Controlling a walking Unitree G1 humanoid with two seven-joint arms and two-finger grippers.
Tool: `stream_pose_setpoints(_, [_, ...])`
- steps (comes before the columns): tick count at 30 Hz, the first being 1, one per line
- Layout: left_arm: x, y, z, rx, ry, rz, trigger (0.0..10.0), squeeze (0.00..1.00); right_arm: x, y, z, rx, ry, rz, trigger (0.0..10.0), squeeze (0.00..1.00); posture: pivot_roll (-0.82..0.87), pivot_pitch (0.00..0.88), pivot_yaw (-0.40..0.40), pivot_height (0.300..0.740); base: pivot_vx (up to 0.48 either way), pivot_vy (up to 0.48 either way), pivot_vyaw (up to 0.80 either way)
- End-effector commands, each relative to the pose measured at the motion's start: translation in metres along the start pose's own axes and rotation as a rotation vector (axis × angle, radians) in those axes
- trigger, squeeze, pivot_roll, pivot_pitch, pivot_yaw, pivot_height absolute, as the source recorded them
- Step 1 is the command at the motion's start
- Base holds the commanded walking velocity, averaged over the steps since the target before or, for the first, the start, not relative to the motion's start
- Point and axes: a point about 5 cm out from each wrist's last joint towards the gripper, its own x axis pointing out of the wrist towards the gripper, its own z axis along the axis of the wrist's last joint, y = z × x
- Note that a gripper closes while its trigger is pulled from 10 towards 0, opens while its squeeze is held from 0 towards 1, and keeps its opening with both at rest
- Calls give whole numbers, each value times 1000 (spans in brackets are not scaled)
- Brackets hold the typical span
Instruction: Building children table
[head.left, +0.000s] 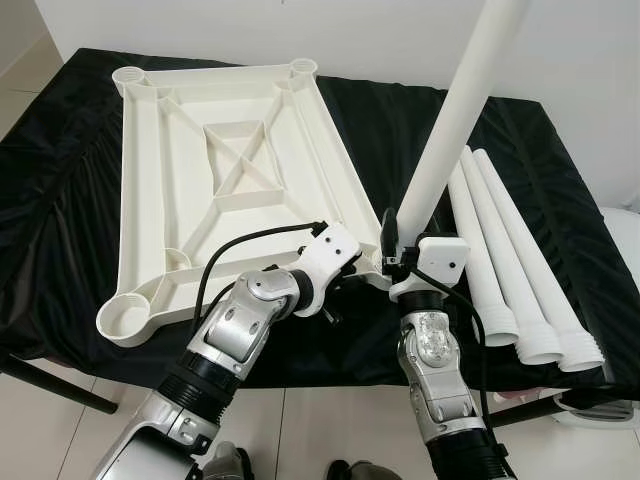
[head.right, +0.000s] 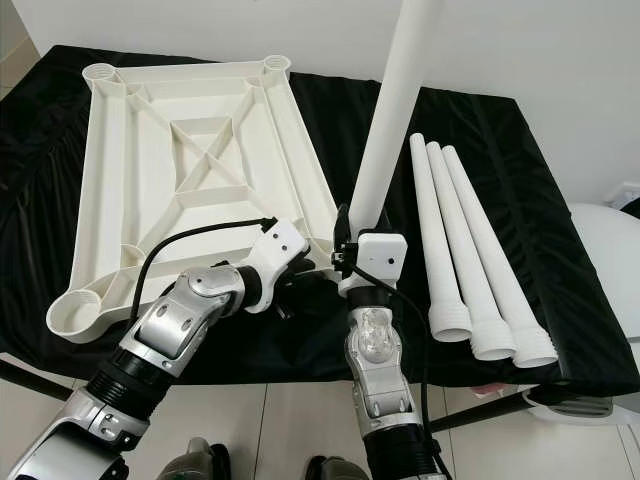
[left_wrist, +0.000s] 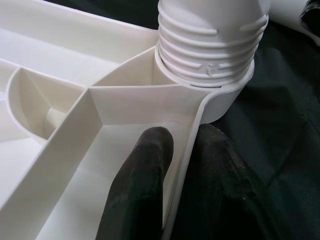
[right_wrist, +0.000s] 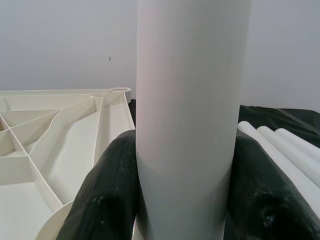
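The white plastic tabletop (head.left: 230, 170) lies upside down on the black-draped table, its ribs facing up. A white leg (head.left: 450, 120) stands upright at the near right corner. Its threaded end (left_wrist: 210, 45) sits in the corner socket (left_wrist: 220, 100). My right gripper (head.left: 398, 238) is shut on this leg low down, with a black finger (right_wrist: 107, 195) on each side of the tube. My left gripper (head.left: 350, 275) is shut on the tabletop's rim (left_wrist: 182, 165) just beside that socket, one finger (left_wrist: 142, 190) inside the rim and the other outside.
Three more white legs (head.left: 510, 250) lie side by side on the black cloth (head.left: 60, 200) to the right, threaded ends toward me. Other corner sockets (head.left: 128, 318) stand open. A white wall is behind, a white object (head.left: 625, 240) at far right, and tiled floor below the table's front edge.
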Motion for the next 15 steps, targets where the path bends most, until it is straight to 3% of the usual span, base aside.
stream_pose_setpoints(1, [-10,20,12,24,-51,121,10000,0,-24,-38,-34,-84,178,-161,10000,0,-42,134,-56,740,0,0,0])
stream_pose_setpoints(7, [-10,19,13,24,-52,119,10000,0,-25,-39,-34,-75,176,-155,10000,0,-43,135,-55,740,0,0,0])
stream_pose_setpoints(8, [-10,19,13,24,-52,119,10000,0,-25,-39,-33,-73,174,-154,10000,173,-42,135,-55,740,0,0,0])
stream_pose_setpoints(9, [-10,19,13,24,-52,119,10000,0,-25,-39,-33,-73,174,-154,10000,173,-42,135,-55,740,0,0,0])
stream_pose_setpoints(10, [-10,19,13,24,-53,118,10000,0,-25,-39,-33,-60,174,-146,10000,1000,-41,136,-55,740,0,0,0])
stream_pose_setpoints(15, [-10,19,12,22,-52,119,10000,0,-24,-38,-32,-57,159,-130,10000,1000,-41,139,-56,740,0,0,0])
